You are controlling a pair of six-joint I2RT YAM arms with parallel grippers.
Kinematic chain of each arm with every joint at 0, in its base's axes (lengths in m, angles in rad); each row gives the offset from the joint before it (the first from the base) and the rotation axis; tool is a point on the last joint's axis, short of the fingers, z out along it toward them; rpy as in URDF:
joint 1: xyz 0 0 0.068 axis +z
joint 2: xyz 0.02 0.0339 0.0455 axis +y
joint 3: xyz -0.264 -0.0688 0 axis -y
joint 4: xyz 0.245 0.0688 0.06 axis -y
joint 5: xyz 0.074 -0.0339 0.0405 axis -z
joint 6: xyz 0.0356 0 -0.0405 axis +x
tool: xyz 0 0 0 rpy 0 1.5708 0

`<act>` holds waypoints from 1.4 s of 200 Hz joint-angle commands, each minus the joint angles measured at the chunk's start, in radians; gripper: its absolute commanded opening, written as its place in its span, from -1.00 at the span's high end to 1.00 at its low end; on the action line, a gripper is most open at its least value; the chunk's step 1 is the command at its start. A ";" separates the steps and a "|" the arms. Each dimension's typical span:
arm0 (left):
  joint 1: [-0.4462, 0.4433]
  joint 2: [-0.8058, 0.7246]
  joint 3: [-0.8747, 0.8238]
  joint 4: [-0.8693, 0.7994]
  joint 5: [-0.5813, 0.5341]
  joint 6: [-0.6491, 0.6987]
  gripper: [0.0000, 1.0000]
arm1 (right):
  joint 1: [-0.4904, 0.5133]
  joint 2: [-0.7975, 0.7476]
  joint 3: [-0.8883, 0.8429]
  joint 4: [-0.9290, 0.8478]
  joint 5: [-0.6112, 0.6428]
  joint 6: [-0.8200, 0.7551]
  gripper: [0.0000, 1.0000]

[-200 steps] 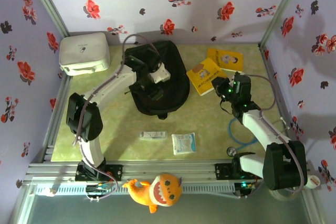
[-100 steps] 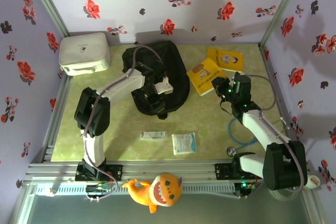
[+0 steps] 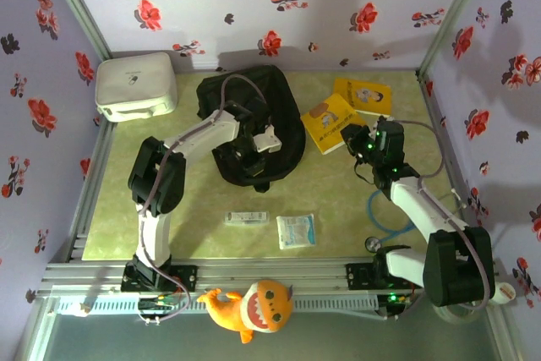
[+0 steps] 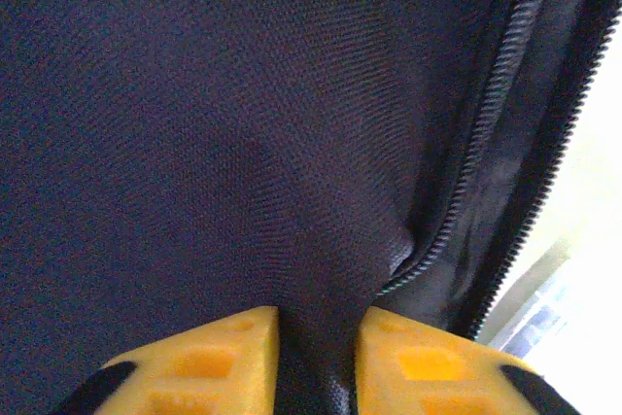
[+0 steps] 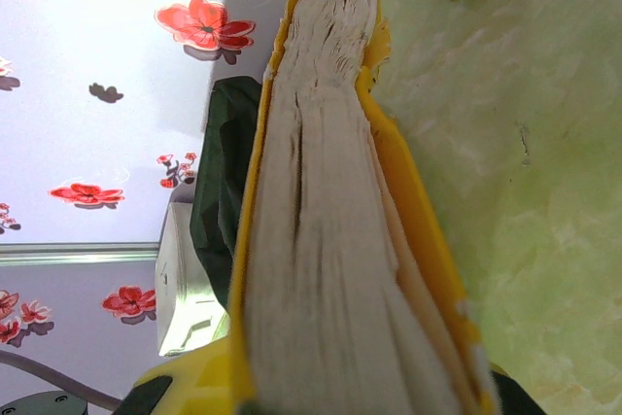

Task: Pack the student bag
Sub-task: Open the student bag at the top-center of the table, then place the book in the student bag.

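The student bag (image 3: 283,99), black and soft, lies at the back middle of the table. My left gripper (image 3: 252,158) is down on its near part. In the left wrist view a fold of the bag's fabric (image 4: 243,123) lies between the yellow fingertips (image 4: 214,362) of my left gripper (image 4: 316,362), and the zipper (image 4: 486,143) runs just to the right. My right gripper (image 3: 356,143) is shut on the edge of a yellow book (image 3: 328,123) lying right of the bag. The book's page block (image 5: 311,240) stands between the jaws of the right gripper (image 5: 340,397).
A second yellow book (image 3: 365,95) lies behind the first. A white rounded box (image 3: 135,84) sits at the back left. A small flat carton (image 3: 246,218) and a tissue packet (image 3: 296,231) lie near the front. An orange plush toy (image 3: 254,306) rests on the front rail.
My left gripper has moved toward the bag's near edge and is closing on a fold of its fabric. The right arm and its book have not moved.
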 commanded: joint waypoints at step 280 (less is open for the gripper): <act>-0.036 -0.350 -0.081 0.742 -0.139 -0.301 1.00 | 0.099 -0.329 -0.089 -0.051 -0.131 0.151 0.72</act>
